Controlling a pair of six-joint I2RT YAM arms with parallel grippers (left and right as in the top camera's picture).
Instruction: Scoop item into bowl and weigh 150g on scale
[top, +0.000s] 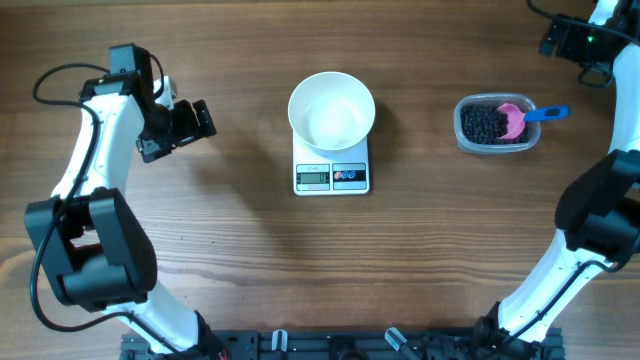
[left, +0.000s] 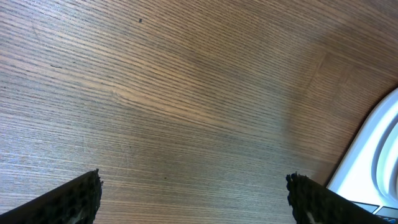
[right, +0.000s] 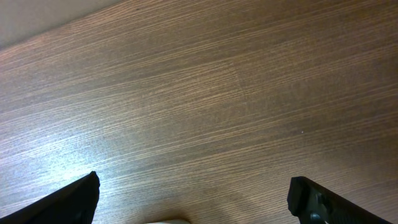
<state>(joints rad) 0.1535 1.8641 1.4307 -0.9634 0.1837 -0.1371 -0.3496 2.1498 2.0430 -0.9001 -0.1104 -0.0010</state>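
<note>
The white bowl (top: 331, 108) stands empty on the white scale (top: 332, 172) at the table's middle. The item, a heap of small black beads (top: 486, 124), lies in a clear plastic tub (top: 464, 135) to the right, with a pink scoop (top: 514, 120) on a blue handle resting in it. My left gripper (top: 203, 119) hovers open left of the scale, nothing between its fingers (left: 73, 200); the scale's white edge (left: 380, 155) shows at the right of the left wrist view. My right gripper (top: 555, 38) stands open at the far right corner, behind the tub, over bare wood, fingers (right: 320, 200) wide apart.
The wooden tabletop (top: 240, 250) stretches around the scale and tub. Both arm bases sit at the front edge. A pale sliver (right: 166, 221) shows at the bottom of the right wrist view; I cannot tell what it is.
</note>
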